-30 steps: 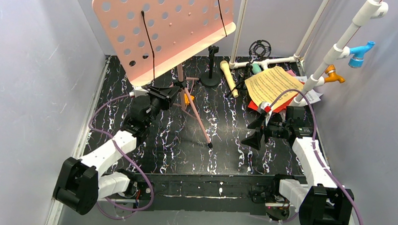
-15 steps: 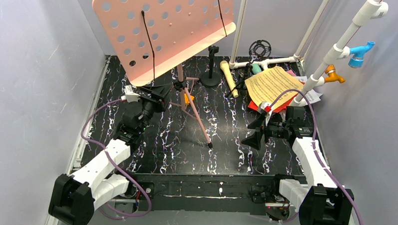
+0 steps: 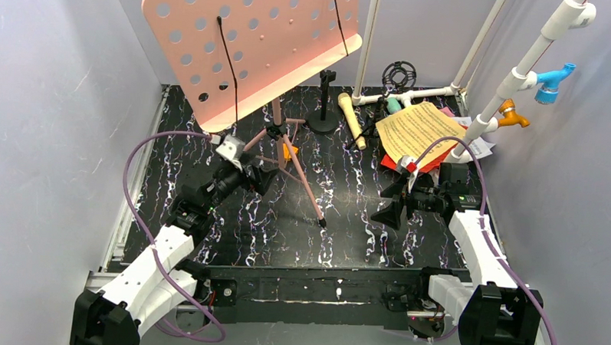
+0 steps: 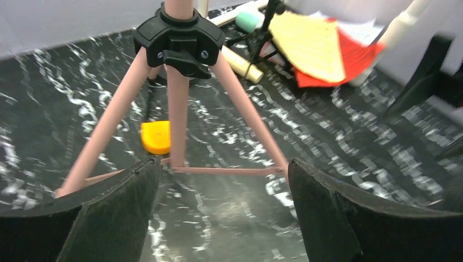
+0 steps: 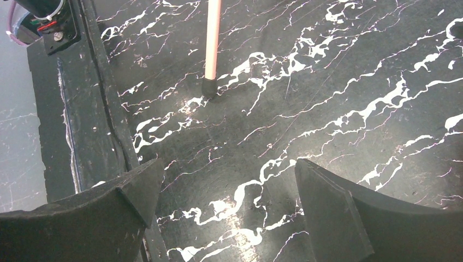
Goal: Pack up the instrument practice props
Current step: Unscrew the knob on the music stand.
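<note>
The pink perforated music board [image 3: 253,48] stands tilted on its pink tripod legs [image 3: 299,168] at the back left. My left gripper [image 3: 262,179] is open just in front of the legs, touching nothing. In the left wrist view the black hub [image 4: 179,38] and three pink legs [image 4: 177,114] lie beyond its open gripper [image 4: 224,166]. Yellow and red music sheets [image 3: 419,130] are piled at the back right. The beige microphone [image 3: 351,120] and the teal microphone [image 3: 394,105] lie beside them. My right gripper [image 3: 390,200] hangs open and empty over the table, near a leg's black foot [image 5: 209,87].
A white pipe frame [image 3: 513,80] with a blue fitting [image 3: 555,78] and an orange fitting [image 3: 513,114] stands at the right wall. A black microphone stand [image 3: 325,104] and a black ring mount [image 3: 399,74] stand at the back. A small orange-yellow piece [image 4: 155,136] lies under the tripod.
My left gripper has let go at the tripod's hub, opened wide and drawn back and down towards the near side. The right arm has not moved.
</note>
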You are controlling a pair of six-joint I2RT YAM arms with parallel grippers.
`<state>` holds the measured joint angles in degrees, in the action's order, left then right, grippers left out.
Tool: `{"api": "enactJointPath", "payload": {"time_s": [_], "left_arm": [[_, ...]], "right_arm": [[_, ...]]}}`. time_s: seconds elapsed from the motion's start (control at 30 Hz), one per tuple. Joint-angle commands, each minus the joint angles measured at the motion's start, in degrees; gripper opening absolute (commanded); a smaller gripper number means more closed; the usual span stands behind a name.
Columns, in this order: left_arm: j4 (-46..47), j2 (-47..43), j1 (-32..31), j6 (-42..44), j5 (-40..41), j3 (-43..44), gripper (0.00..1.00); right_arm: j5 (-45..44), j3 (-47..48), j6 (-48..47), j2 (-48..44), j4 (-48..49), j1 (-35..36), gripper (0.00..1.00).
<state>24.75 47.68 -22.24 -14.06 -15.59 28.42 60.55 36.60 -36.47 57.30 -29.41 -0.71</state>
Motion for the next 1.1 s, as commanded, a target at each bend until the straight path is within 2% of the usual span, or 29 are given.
{"api": "enactJointPath", "payload": {"time_s": [0.0,0.1,0.2,0.3,0.43,0.47,0.5,0.63,1.07], "left_arm": [[-1.98,-1.34,0.18,25.17,-2.57,-0.86,0.85],[-1.93,-1.57,0.16,31.57,-1.34,-0.99,0.83],[-2.2,-0.77,0.09,37.39,0.33,-0.24,0.68],[-2.45,-0.5,-1.08,42.85,1.98,0.43,0.64],[-4.61,-0.63,-7.2,55.72,9.18,1.28,0.65],[-5.32,-0.32,-12.74,64.54,16.36,1.37,0.65],[-5.33,-0.05,-14.15,67.12,18.11,1.47,0.65],[-5.25,1.17,-16.69,73.35,22.08,2.81,0.64],[-4.8,10.55,-19.92,89.64,26.5,9.23,0.55]], "right_arm": [[0.53,-0.51,-0.92,-1.09,1.02,-0.43,1.0],[0.53,-0.65,-0.89,-0.97,1.09,-0.43,1.0],[0.53,-0.63,-0.96,-0.91,1.11,-0.43,1.0],[0.44,-0.72,-0.89,-0.87,1.09,-0.52,1.0],[0.35,-0.67,-0.91,-0.74,1.11,-0.6,1.0],[0.33,-0.78,-0.89,-0.61,1.15,-0.61,1.0],[0.35,-0.89,-0.89,-0.61,1.19,-0.61,1.0],[0.36,-0.96,-0.85,-0.35,1.29,-0.67,1.0],[0.35,-1.12,-0.76,0.07,1.5,-0.94,1.0]]}}
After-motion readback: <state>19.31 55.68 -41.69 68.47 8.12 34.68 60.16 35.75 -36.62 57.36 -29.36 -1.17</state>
